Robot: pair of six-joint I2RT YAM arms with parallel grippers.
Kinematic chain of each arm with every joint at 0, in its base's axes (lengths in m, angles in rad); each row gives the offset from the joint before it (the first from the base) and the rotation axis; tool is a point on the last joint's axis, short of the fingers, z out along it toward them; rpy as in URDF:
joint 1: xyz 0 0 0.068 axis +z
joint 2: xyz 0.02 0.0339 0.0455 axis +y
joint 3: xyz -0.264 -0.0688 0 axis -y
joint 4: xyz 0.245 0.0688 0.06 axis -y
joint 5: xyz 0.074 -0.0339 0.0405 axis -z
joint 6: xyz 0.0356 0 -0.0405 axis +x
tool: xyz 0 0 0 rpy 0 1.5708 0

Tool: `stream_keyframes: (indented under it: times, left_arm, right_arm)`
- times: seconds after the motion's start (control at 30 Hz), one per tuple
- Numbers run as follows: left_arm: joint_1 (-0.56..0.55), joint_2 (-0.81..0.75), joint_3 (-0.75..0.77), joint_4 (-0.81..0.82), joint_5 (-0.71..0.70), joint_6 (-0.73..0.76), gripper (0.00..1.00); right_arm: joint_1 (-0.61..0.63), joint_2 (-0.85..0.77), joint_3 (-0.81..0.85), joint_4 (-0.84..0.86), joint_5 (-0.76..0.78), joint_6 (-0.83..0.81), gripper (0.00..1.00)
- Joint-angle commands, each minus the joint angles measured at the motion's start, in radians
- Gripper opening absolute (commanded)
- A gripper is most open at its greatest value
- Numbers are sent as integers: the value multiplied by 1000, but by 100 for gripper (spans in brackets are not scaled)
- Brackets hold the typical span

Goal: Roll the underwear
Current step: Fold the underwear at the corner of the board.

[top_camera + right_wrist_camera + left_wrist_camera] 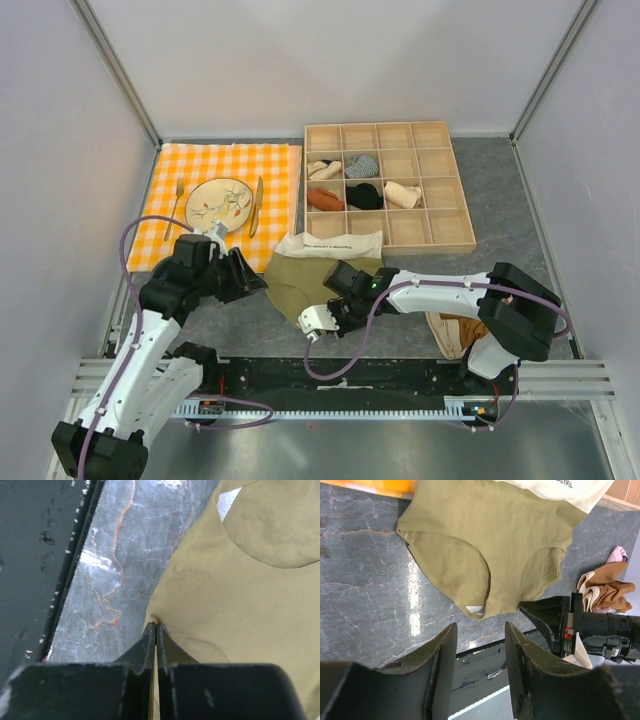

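Olive underwear (490, 545) spread flat on grey marbled tabletop (365, 595), right jaws clenched on its edge, left jaws parted and empty, the garment's crotch end just ahead of them

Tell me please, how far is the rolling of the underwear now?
Done: nothing is rolled yet; the underwear lies spread flat on the table. In hand: the right gripper is shut on its edge by the crotch end, puckering the fabric; the left gripper hangs open beside it, touching nothing. Left: the whole roll.
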Motion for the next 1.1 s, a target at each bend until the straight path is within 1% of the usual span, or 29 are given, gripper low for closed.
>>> stream_keyframes:
  times: [0.0, 0.17, 0.23, 0.3, 0.4, 0.5, 0.57, 0.6, 0.7, 0.73, 0.8, 0.83, 0.9, 0.93, 0.97, 1.0, 1.03, 1.07]
  left_arm:
    - [2, -28, -36, 3, 30, -64, 50]
    - [0, -51, -97, 39, 59, -105, 50]
    - [0, -58, -117, 42, 63, -112, 50]
    - [2, -61, -128, 46, 64, -113, 50]
    - [0, -52, -134, 49, 69, -113, 50]
    - [2, -43, -134, 49, 70, -109, 50]
    - [2, -37, -134, 48, 66, -106, 50]
    - [2, -32, -134, 51, 63, -101, 50]
    - [2, -2, -142, 72, 58, -93, 50]
    - [2, 9, -143, 78, 61, -95, 50]
    - [0, 50, -131, 88, 57, -89, 50]
    - [0, 64, -128, 91, 44, -90, 50]
    - [0, 90, -112, 101, 29, -90, 50]
    - [0, 122, -108, 120, 27, -89, 50]
    - [2, 138, -99, 128, 23, -86, 50]
    - [0, 158, -94, 135, 17, -83, 50]
    - [2, 194, -89, 140, 7, -78, 50]
    - [2, 219, -79, 152, -6, -73, 50]
  right_arm:
    - [35, 5, 4, -43, -67, 27, 0]
    - [102, -1, 26, -64, -167, 99, 0]
    - [121, 7, 48, -43, -205, 171, 0]
    - [138, 30, 71, -20, -225, 252, 0]
    - [145, 88, 120, 6, -248, 322, 0]
    - [147, 129, 160, 8, -264, 340, 0]
    - [147, 128, 171, -7, -255, 336, 5]
    - [147, 120, 177, -18, -250, 324, 13]
    - [124, 68, 190, -67, -270, 287, 25]
    - [91, 33, 194, -98, -279, 271, 31]
    - [43, 1, 214, -132, -319, 253, 35]
    - [-18, -28, 222, -171, -330, 235, 36]
    - [-80, -53, 231, -205, -334, 192, 38]
    - [-138, -71, 230, -221, -325, 182, 39]
    - [-167, -79, 225, -224, -313, 173, 39]
    - [-195, -82, 211, -228, -290, 175, 39]
    - [-254, -84, 204, -231, -288, 179, 39]
    - [-282, -84, 194, -230, -293, 188, 39]
